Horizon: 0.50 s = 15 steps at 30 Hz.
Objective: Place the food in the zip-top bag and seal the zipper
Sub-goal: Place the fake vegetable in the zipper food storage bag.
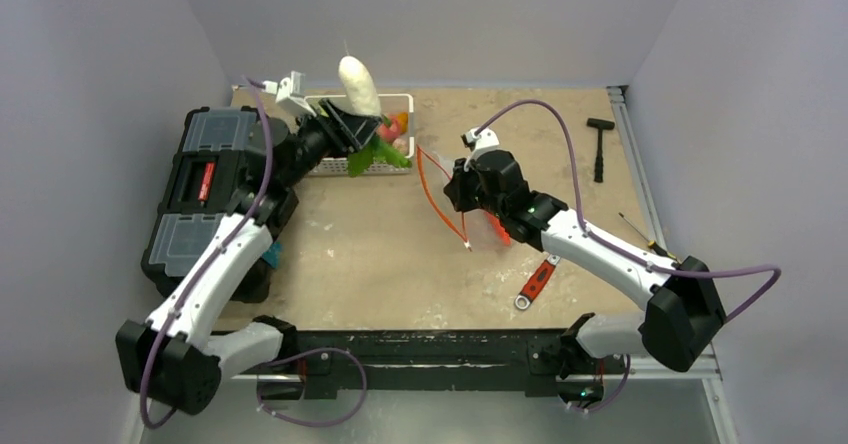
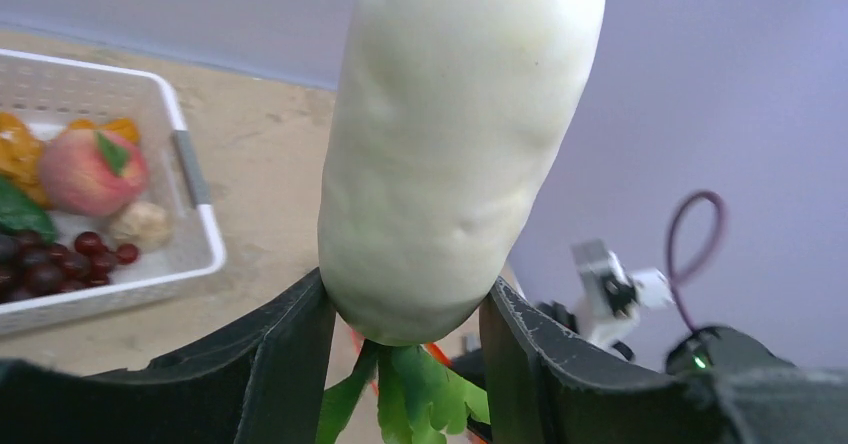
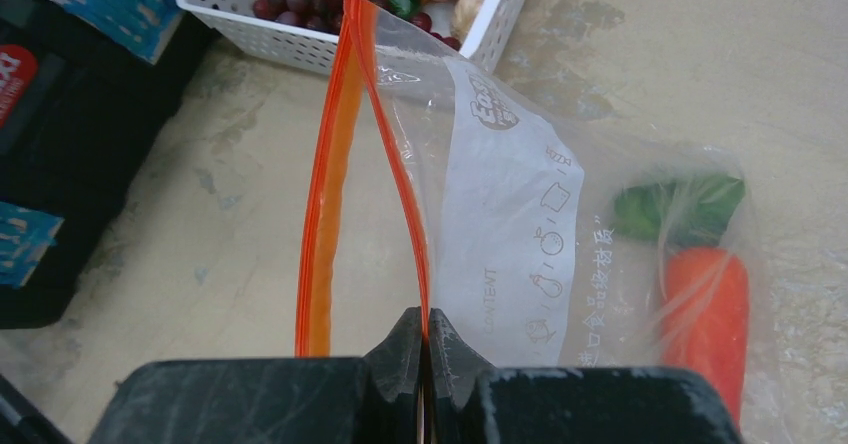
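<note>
Notably, radish (image 2: 460, 144) looks plump, white, green-leaved.

I read "CONTENT" on the zip-top bag (image 3: 510, 254) white panel, beside Chinese characters; its logo and the toolbox (image 3: 90, 94) label are illegible.

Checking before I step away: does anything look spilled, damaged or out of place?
Nothing looks spilled or damaged. The left gripper holds the white radish aloft; the right gripper pinches the zipper of the zip-top bag, carrot already inside. Only oddity: a red-handled wrench lying near the bag.
</note>
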Each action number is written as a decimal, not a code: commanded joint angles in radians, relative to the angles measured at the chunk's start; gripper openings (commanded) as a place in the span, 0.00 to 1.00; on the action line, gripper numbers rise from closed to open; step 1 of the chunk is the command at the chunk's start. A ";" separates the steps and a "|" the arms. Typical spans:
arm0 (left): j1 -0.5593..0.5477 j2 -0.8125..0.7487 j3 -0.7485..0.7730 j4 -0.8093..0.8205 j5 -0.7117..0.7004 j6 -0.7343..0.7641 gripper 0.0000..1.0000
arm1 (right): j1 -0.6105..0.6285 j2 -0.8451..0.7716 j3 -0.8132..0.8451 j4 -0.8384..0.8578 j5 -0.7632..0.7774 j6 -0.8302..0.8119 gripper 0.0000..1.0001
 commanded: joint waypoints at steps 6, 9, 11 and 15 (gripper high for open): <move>-0.350 -0.224 -0.276 0.438 -0.271 -0.077 0.00 | -0.002 -0.086 -0.053 0.083 -0.104 0.129 0.00; -0.424 -0.185 -0.322 0.570 -0.376 -0.072 0.00 | -0.002 -0.100 -0.076 0.141 -0.149 0.181 0.00; -0.459 -0.143 -0.353 0.675 -0.406 -0.081 0.00 | -0.002 -0.117 -0.098 0.170 -0.161 0.218 0.00; -0.491 -0.046 -0.432 0.950 -0.468 -0.098 0.00 | -0.003 -0.162 -0.143 0.247 -0.185 0.291 0.00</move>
